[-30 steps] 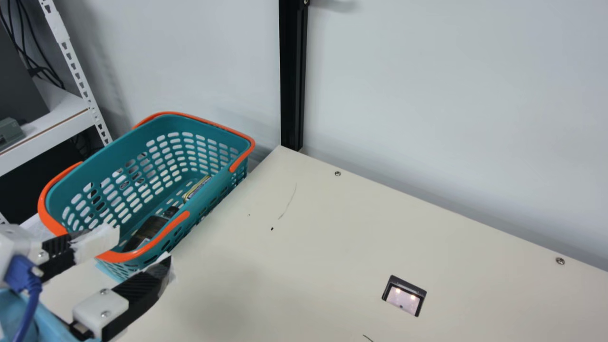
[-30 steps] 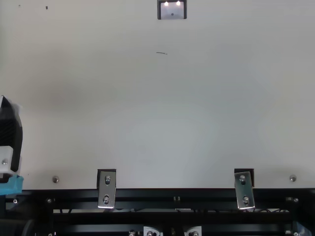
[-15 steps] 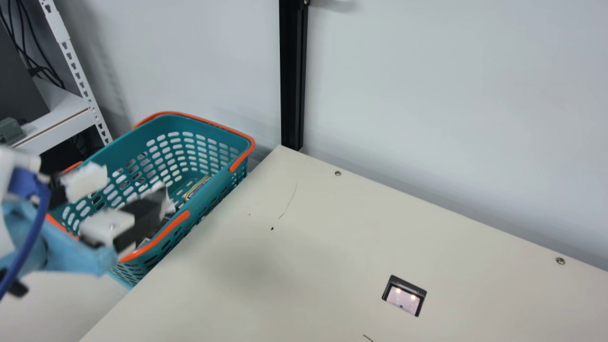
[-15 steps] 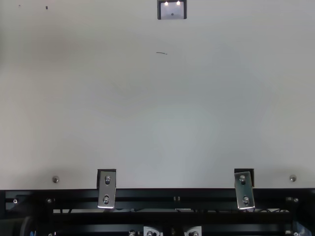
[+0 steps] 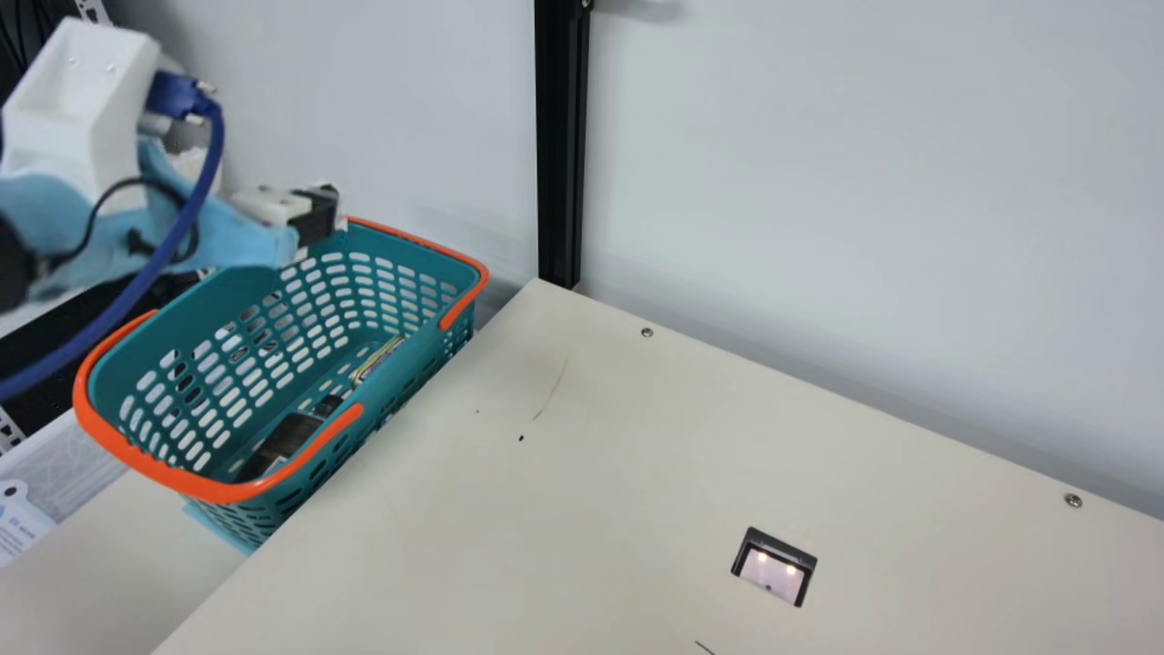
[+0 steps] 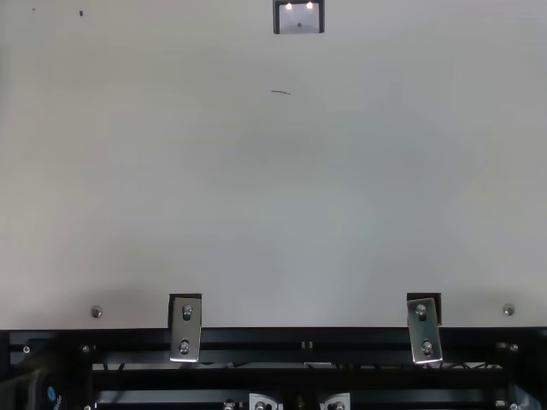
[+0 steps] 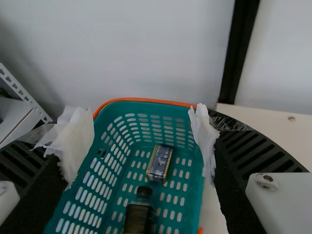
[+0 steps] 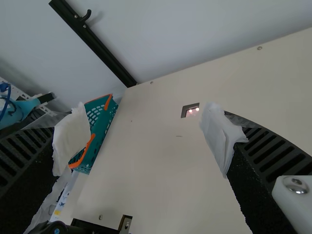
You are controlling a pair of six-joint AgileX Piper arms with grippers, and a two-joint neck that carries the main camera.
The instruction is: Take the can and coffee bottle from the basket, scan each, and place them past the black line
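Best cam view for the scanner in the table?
Main view: the scanner shows whole, dark frame and both lights clear, nothing in front. Top view: lights visible too, but it sits right at the upper edge. Right wrist view: smaller and farther off, lights glowing.

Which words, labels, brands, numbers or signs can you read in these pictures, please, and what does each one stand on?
No text is legible enough to quote.
Can in the basket: printed, too small and blurred to read.
Coffee bottle: pale label patch, too small to read.
White tag at the main view's left edge: faint print, too small.
Black housing at the top view's lower left: blue mark and tiny print, unreadable.
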